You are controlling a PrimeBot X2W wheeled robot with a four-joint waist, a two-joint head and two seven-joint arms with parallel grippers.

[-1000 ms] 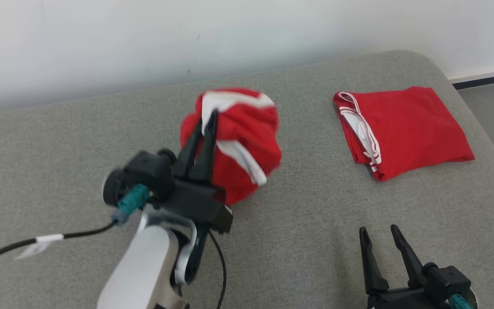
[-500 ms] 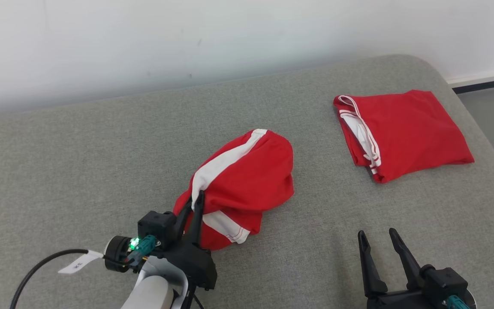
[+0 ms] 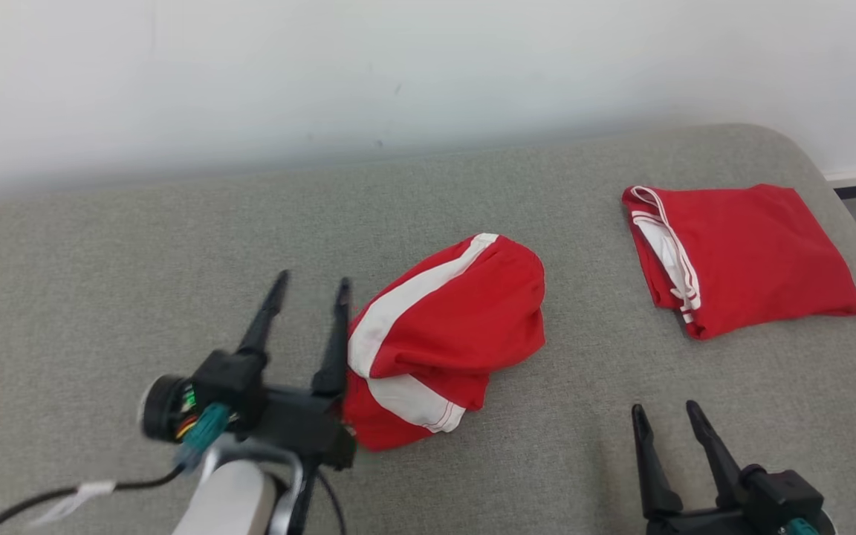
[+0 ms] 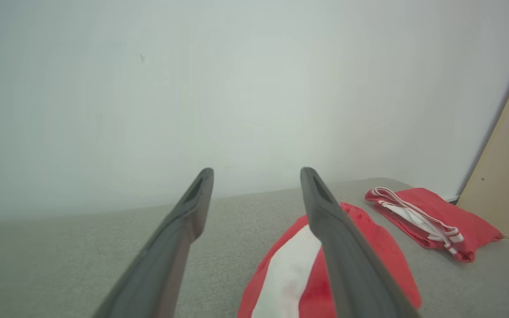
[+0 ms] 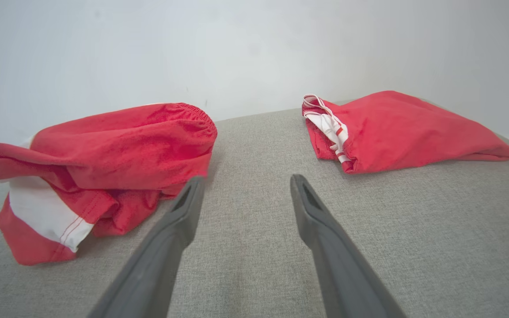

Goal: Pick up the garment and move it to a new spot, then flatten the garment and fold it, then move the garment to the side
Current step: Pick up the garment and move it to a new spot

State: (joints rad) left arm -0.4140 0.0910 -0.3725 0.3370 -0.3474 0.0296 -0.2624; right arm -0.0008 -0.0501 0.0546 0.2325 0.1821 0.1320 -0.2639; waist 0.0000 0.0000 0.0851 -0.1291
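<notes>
Nearest, at the bottom right of the head view, the right end effector hovers low over the grey fabric-covered padded surface. Its two long dark fingers are spread apart with nothing between them. In its own wrist view, the right end effector points across bare grey fabric at the gap between the two red items.

At the near left, the left end effector is also wide open and grips nothing. A black cable with a white tag trails from its wrist towards the left edge. Its right finger runs along the near-left edge of the crumpled red cloth garment with white stripes; whether they touch cannot be told. In the left wrist view, the left end effector frames grey fabric, with the garment behind the right finger.

This garment lies in a loose heap near the middle of the surface. One broad white band runs along its left side and another shows at its near end. The right wrist view shows the heap puffed up, not flat.

Further off to the right, well apart from the heap, a neatly folded red cloth garment with white trim lies flat near the surface's rounded far-right corner.

Beyond everything stands a plain white wall.
</notes>
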